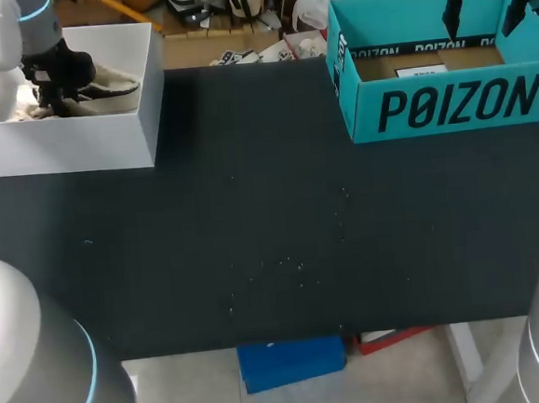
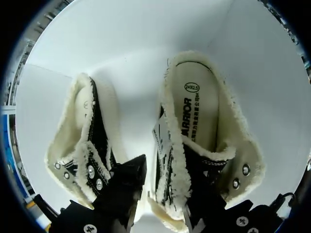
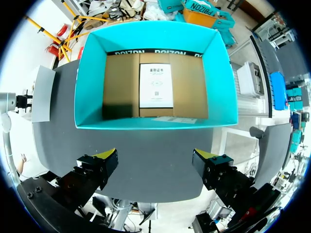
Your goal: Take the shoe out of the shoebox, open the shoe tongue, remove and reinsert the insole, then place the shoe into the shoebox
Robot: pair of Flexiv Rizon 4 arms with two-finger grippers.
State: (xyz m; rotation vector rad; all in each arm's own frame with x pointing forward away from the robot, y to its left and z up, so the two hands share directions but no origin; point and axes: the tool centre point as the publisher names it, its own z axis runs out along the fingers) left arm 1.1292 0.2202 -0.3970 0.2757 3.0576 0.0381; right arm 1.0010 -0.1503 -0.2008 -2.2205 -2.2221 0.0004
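Black table (image 1: 254, 240) flecked with pale specks (image 1: 298, 265)

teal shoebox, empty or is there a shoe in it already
Empty of shoes. The right wrist view looks straight into the teal shoebox: only its brown cardboard floor and a white paper sheet show.

Black letters are running across the teal cardboard box (image 1: 449, 103) — a white printed label (image 3: 155, 85) is lying inside. More print is showing on the cream insole (image 2: 197, 111).
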